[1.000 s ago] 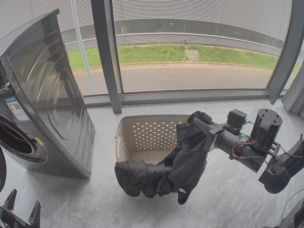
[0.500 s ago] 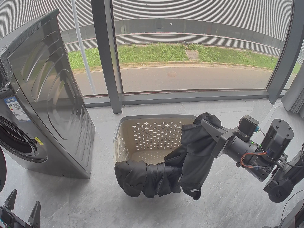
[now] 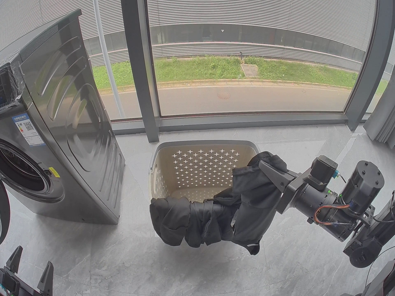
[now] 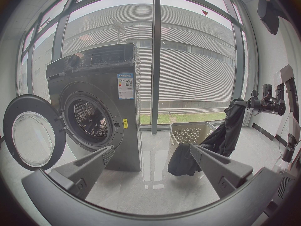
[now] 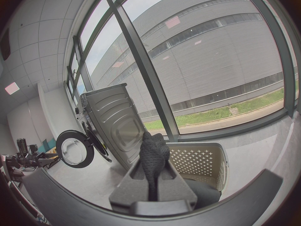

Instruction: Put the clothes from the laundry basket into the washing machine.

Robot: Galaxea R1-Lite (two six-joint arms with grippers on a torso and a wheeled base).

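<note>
Right gripper (image 3: 265, 166): jaws clenched on a bunched fold of the dark garment (image 3: 251, 202), above the laundry basket (image 3: 197, 144). The garment's remainder hangs down, draped over the near rim. Left gripper (image 4: 150, 148): jaws spread, low beside the washing machine (image 4: 94, 110), whose door (image 4: 33, 132) is open.

The right end effector (image 3: 266, 168) is held raised at the end of an arm stretched out nearly level from the robot's right side. The wrist is turned so that the fingers point toward the robot's left, and the jaws are pressed together on a fold of the dark garment (image 3: 251, 202), which hangs from them. The left end effector (image 3: 29, 266) is held low at the robot's left side, its two fingers (image 4: 94, 162) spread wide apart.
</note>
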